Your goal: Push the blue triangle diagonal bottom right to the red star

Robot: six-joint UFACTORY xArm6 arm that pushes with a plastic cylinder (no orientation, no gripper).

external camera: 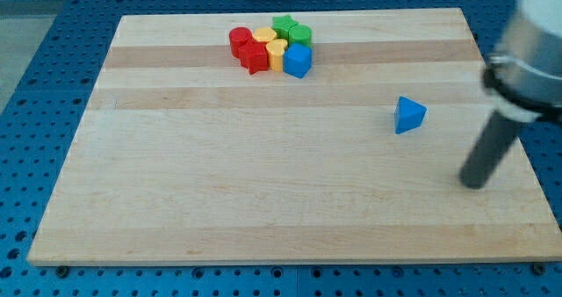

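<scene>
The blue triangle lies alone on the view's right half of the board, a smooth, matte wedge with one corner pointing to the view's right; it rests flat on the wood and touches nothing. My tip, the lower end of a straight dark rod, stands toward the view's bottom right of the triangle, near it but clearly apart; the rod rises into a blurred pale and dark arm housing at the view's right edge; there are no jaws on this rod, so nothing is spread, pressed together or pinching.

The red star sits well apart from the triangle, toward the view's top left, in a tight cluster near the board's top edge; beside it at the view's left is a red cylinder; just to its right stands a yellow block, its shape hard to make out, with a second yellow block behind; a blue cube closes the cluster's right side; two green blocks, a green star and a rounder green block, sit at the cluster's top.

The wooden board is pale, of joined planks with fine lengthwise grain; it lies on a blue perforated table dotted with regular holes.
</scene>
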